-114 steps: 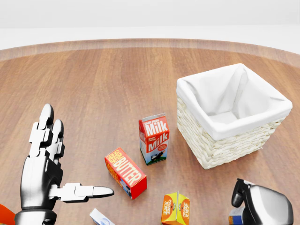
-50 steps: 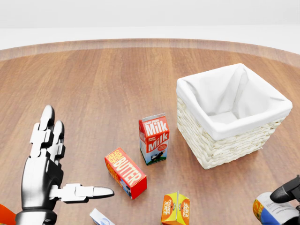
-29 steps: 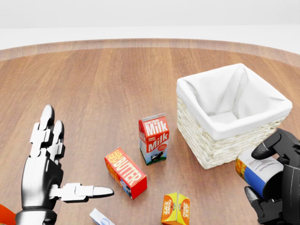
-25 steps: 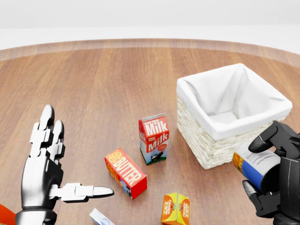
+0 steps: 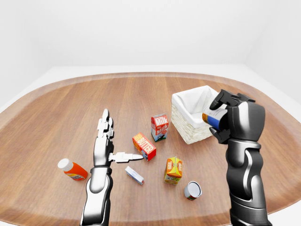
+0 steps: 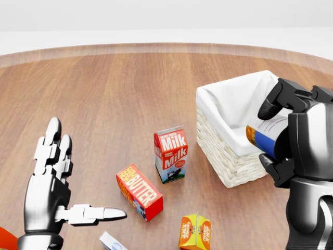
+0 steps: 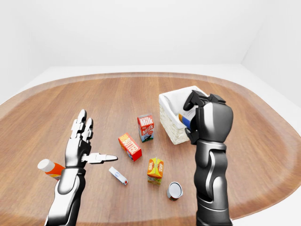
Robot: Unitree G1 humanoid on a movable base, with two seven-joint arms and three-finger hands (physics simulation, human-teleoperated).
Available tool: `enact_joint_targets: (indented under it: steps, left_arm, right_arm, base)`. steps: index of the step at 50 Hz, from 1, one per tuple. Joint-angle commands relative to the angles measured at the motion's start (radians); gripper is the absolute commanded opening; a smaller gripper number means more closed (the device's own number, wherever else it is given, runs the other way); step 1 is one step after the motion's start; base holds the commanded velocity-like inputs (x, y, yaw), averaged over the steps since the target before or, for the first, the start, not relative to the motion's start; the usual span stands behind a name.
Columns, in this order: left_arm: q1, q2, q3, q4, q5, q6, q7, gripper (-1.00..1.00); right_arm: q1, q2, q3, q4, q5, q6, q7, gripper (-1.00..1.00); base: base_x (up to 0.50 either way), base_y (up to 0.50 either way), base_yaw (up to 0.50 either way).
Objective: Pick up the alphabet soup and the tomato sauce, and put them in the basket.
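My right hand (image 6: 270, 138) is shut on a can (image 6: 264, 136) with a blue, orange and white label. It holds the can tilted in the air, in front of the lower right rim of the wicker basket (image 6: 231, 165) in the head view. The basket has a white cloth lining and nothing shows inside it. A second can (image 5: 193, 190) with a grey end rests on the table near the bottom of the left-eye view, below the basket. My left hand (image 6: 80, 179) hovers open at the lower left, fingers spread, holding nothing.
A milk carton (image 6: 170, 154), a red butter box (image 6: 139, 191) and an orange juice carton (image 6: 195, 232) stand between my hands. An orange bottle with a white cap (image 5: 72, 169) and a small white-and-blue box (image 5: 134, 175) lie near my left hand. The round wooden table's edge (image 5: 141, 75) curves behind.
My right hand closed on the can at the bottom right and raised it up and left to the basket's rim. The left hand and the other things stayed put.
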Motion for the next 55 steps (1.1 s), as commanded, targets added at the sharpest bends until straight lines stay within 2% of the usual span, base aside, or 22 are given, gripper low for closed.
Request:
enact_joint_targets:
  steps: [1, 7, 13, 25, 30, 34, 35, 36, 38, 47, 55]
  left_arm:
    - [0.003, 0.0, 0.001, 0.0, -0.004, 0.0, -0.005, 1.0]
    - [0.007, -0.001, -0.001, -0.004, -0.003, 0.0, -0.007, 1.0]
    - [0.012, -0.001, -0.003, -0.003, -0.004, 0.0, -0.009, 1.0]
    - [0.012, -0.002, -0.005, -0.008, -0.004, 0.0, -0.008, 1.0]
    - [0.014, -0.002, -0.006, -0.012, -0.005, 0.0, -0.007, 1.0]
    - [0.013, -0.002, -0.006, -0.011, -0.005, 0.0, -0.005, 1.0]
    - [0.014, -0.002, -0.006, -0.014, -0.006, 0.0, -0.006, 1.0]
    - [0.007, -0.005, -0.007, -0.009, -0.002, 0.0, 0.001, 1.0]
    - [0.008, -0.005, -0.008, -0.005, -0.002, 0.0, 0.003, 1.0]
    - [0.012, -0.003, -0.009, -0.021, -0.006, 0.0, 0.001, 1.0]
    - [0.015, -0.003, -0.011, -0.026, -0.005, 0.0, -0.001, 1.0]
  right_arm:
    - [-0.169, -0.045, 0.027, 0.07, -0.071, 0.0, 0.065, -1.0]
    - [-0.28, -0.076, 0.032, 0.164, -0.087, 0.0, 0.094, -1.0]
    - [-0.41, -0.107, 0.039, 0.249, -0.107, 0.0, 0.167, -1.0]
    - [-0.541, -0.152, 0.06, 0.516, -0.138, 0.0, 0.24, -1.0]
    - [-0.571, -0.159, 0.081, 0.619, -0.199, 0.0, 0.335, -1.0]
    - [-0.611, -0.17, 0.077, 0.698, -0.21, 0.0, 0.349, -1.0]
    - [-0.632, -0.177, 0.075, 0.736, -0.208, 0.0, 0.347, -1.0]
    - [-0.756, -0.199, 0.071, 0.947, -0.202, 0.0, 0.295, -1.0]
    - [-0.825, -0.21, 0.081, 1.094, -0.175, 0.0, 0.241, -1.0]
    - [-0.969, -0.207, 0.125, 1.417, -0.099, 0.0, 0.094, -1.0]
    - [-1.007, -0.209, 0.147, 1.535, -0.061, 0.0, 0.051, -1.0]
  base:
    - [0.0, 0.0, 0.0]
    - [0.0, 0.0, 0.0]
    - [0.0, 0.0, 0.0]
    - [0.0, 0.0, 0.0]
    - [0.0, 0.0, 0.0]
    - [0.0, 0.0, 0.0]
    - [0.0, 0.0, 0.0]
    - [0.0, 0.0, 0.0]
    - [0.0, 0.0, 0.0]
    - [0.0, 0.0, 0.0]
    - [0.0, 0.0, 0.0]
